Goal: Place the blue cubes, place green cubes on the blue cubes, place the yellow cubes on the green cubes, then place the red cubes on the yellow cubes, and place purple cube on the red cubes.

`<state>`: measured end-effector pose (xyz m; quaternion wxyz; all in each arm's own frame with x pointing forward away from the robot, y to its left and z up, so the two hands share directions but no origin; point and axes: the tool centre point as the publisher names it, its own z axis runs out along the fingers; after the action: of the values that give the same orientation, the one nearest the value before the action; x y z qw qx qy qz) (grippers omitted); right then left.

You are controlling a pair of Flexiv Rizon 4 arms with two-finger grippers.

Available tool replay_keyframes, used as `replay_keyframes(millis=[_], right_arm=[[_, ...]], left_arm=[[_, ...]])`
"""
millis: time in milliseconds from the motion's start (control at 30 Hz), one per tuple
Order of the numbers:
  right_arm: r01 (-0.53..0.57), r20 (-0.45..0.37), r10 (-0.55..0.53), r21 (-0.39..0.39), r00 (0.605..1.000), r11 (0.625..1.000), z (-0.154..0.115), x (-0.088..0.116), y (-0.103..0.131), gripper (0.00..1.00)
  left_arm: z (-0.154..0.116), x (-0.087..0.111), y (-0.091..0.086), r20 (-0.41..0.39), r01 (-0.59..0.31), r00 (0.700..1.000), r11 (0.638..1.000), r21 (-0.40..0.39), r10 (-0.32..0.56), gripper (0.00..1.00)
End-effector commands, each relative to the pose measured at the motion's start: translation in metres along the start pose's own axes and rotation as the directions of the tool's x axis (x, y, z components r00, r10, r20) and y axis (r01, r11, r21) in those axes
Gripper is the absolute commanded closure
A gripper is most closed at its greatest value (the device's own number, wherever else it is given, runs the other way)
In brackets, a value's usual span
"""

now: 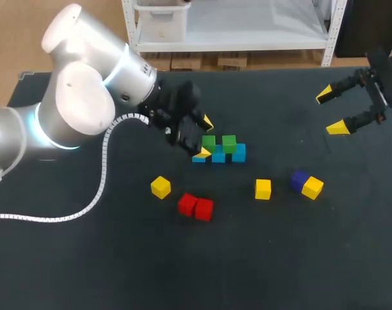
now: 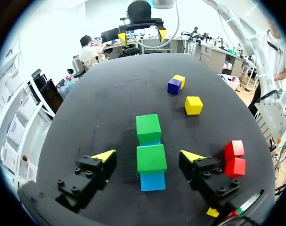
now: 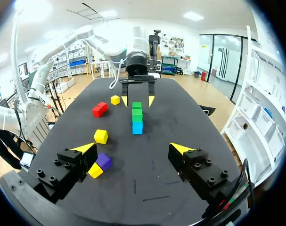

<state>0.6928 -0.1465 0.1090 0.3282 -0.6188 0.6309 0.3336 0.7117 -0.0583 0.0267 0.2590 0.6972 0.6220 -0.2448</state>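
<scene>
The work surface is a black table (image 1: 86,258). Just far of its centre, three blue cubes (image 1: 238,153) lie in a row whose long axis runs left to right. Two green cubes (image 1: 228,143) sit on top of the row, side by side along the same axis. The left end of the blue row projects beyond them.

The left gripper (image 1: 204,137) stands at the left end of this stack. Its jaws are spread across the row's axis, one fingertip on the far side and one on the near side of the leftmost green cube. A gap shows at each side, so nothing is pinched.

Judgement: the green layer looks complete, so the yellow layer is due.

- The left yellow cube (image 1: 160,186) lies near and left of the stack, closest to the left gripper.
- The middle yellow cube (image 1: 263,188) lies near and right of the stack.
- The right yellow cube (image 1: 312,187) lies further right, touching the purple cube (image 1: 299,179).
- The two red cubes (image 1: 195,206) touch each other on the near side of the stack.

The right gripper (image 1: 331,111) hangs at the far right, well apart from every cube, its jaws spread and empty. It is probably the better-placed arm for the two right-hand yellow cubes.
</scene>
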Motion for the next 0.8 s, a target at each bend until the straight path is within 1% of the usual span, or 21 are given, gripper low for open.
replay_keyframes(millis=[33, 233, 567, 700, 800], right_arm=[[0.001, 0.001, -0.001, 0.000, 1.000, 1.000, 0.000, 0.000, 0.000, 0.00], [0.001, 0.001, -0.001, 0.000, 1.000, 1.000, 0.000, 0.000, 0.000, 0.00], [0.001, 0.001, -0.001, 0.000, 1.000, 1.000, 0.000, 0.000, 0.000, 0.00], [0.001, 0.001, -0.001, 0.000, 1.000, 1.000, 0.000, 0.000, 0.000, 0.00], [0.001, 0.001, -0.001, 0.000, 1.000, 1.000, 0.000, 0.000, 0.000, 0.00]], left_arm=[[-0.017, -0.003, -0.004, 0.011, -0.018, 1.000, 1.000, -0.004, 0.018, 0.00], [-0.044, -0.005, -0.011, 0.017, -0.050, 0.999, 0.998, -0.024, 0.050, 0.00], [-0.085, 0.006, -0.034, 0.026, -0.064, 0.998, 0.997, -0.034, 0.065, 0.00], [-0.095, 0.016, -0.043, 0.033, -0.066, 0.997, 0.997, -0.034, 0.067, 0.00], [-0.103, 0.027, -0.045, 0.034, -0.062, 0.997, 0.998, -0.032, 0.064, 0.00]])
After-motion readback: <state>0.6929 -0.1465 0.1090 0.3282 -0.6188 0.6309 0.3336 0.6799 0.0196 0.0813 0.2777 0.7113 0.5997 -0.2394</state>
